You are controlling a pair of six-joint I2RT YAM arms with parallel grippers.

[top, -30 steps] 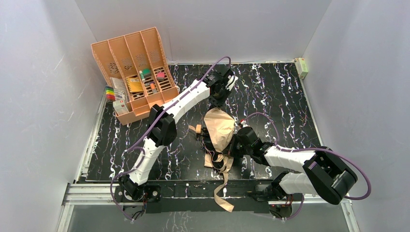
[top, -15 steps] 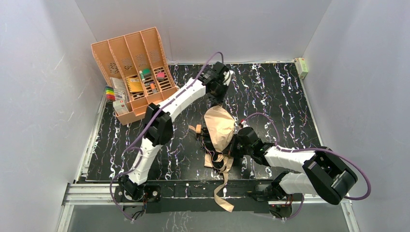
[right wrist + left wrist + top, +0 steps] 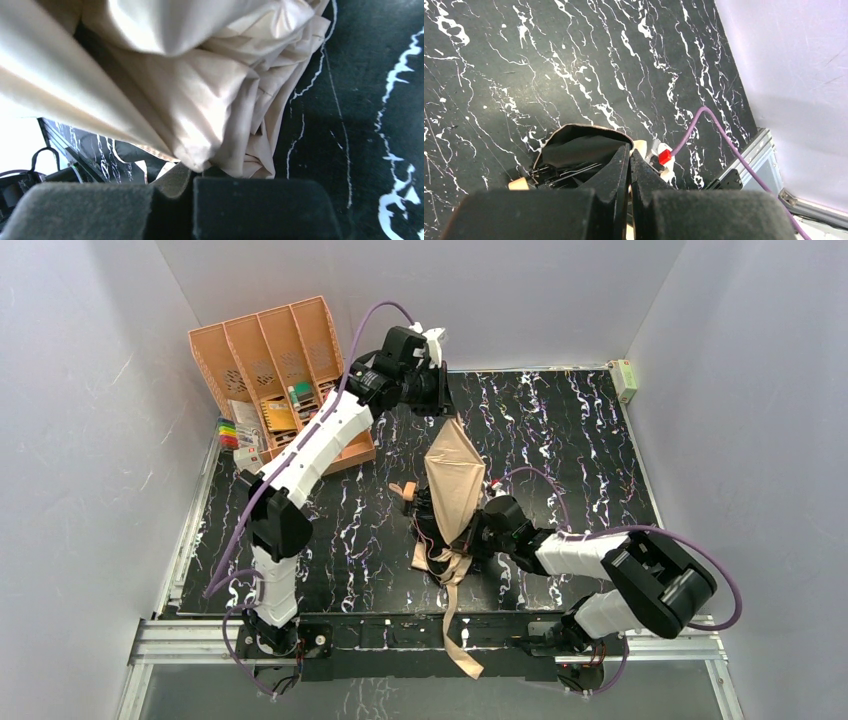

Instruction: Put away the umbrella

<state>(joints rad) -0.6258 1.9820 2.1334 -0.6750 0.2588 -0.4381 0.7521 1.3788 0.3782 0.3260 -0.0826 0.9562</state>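
Observation:
The pale peach-beige umbrella [image 3: 452,480] lies mid-table, its fabric pulled up into a taut kite shape. My left gripper [image 3: 441,408] is raised over the back of the table and shut on the fabric's top corner. In the left wrist view my left gripper [image 3: 630,156] pinches the fabric edge, with the umbrella's dark inside and frame [image 3: 574,152] below. My right gripper [image 3: 472,536] is shut on the lower folds, and the right wrist view shows bunched fabric [image 3: 200,95] at my right gripper [image 3: 192,176]. The tan handle end [image 3: 403,492] sticks out left. The strap [image 3: 460,635] hangs over the front edge.
The orange-peach slotted organizer [image 3: 275,350] stands at the back left with small items in it. Coloured markers [image 3: 228,432] lie beside it. A small box [image 3: 626,378] sits at the back right corner. White walls close three sides.
My left gripper rose with the fabric corner, stretching the umbrella fabric upright. My right gripper kept its hold and shifted slightly left.

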